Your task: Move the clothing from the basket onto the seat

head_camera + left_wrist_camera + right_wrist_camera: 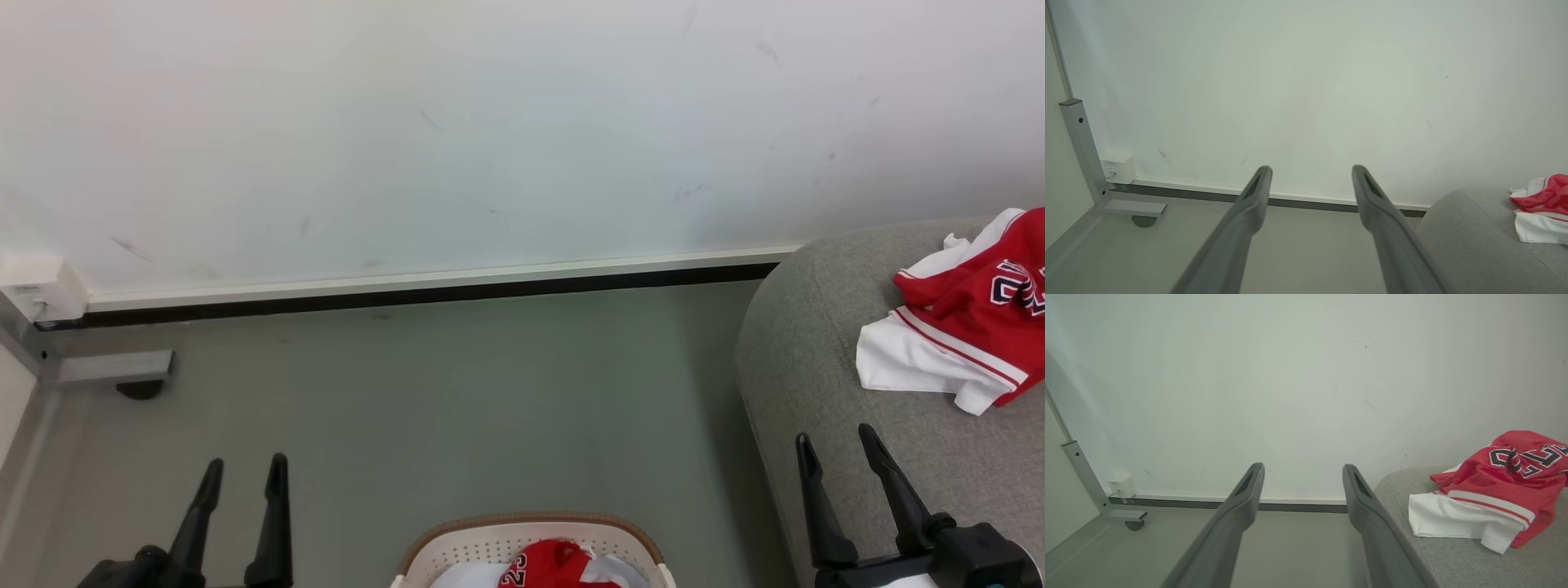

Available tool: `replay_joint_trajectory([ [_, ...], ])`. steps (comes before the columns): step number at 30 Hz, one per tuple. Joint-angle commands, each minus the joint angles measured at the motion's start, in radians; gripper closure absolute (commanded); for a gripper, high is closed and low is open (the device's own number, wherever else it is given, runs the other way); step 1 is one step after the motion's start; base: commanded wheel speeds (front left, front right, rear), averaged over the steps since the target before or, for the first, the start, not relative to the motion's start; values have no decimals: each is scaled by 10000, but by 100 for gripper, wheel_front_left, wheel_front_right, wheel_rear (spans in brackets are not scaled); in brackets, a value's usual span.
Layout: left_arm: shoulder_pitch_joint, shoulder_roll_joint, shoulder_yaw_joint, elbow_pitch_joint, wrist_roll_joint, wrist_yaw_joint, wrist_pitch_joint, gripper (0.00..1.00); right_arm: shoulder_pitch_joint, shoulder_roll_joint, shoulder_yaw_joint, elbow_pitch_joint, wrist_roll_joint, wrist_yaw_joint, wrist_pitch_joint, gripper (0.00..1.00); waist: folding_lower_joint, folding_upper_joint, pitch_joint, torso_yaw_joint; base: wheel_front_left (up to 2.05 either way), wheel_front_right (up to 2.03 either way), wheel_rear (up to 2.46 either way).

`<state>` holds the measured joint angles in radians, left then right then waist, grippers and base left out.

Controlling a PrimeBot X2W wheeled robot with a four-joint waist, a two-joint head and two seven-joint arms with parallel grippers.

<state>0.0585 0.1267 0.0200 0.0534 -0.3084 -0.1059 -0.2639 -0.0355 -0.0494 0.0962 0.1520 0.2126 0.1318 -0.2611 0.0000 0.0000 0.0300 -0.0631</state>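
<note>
Currently both the left gripper and right gripper gape empty; the oval basket, clothing inside, lies lengthwise left-to-right.

The left gripper has two long black fingers that taper to narrow rounded tips and rise from rounded black knuckles. The right gripper is of the same pattern, on a bulky black housing with a small teal mark at its edge. Seen close, the fingers are matte dark grey, each with a narrow recessed slot near the tip.
</note>
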Motion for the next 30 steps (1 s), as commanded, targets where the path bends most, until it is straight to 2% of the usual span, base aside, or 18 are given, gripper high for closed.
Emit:
replay_joint_trajectory([
  [1,-70,-35,50,24,156,-60,-7,0,-75,-2,-11,2,77,-22,-30,0,0,0,-3,2,0,0,0],
  [19,-253,-243,201,90,376,-239,-8,0,-308,-2,-24,38,77,-22,-37,0,0,0,173,-232,0,0,0],
  [30,-723,254,-660,140,137,-247,-6,0,-657,-2,-577,-399,-147,-22,-38,0,0,0,1031,-721,0,0,0],
])
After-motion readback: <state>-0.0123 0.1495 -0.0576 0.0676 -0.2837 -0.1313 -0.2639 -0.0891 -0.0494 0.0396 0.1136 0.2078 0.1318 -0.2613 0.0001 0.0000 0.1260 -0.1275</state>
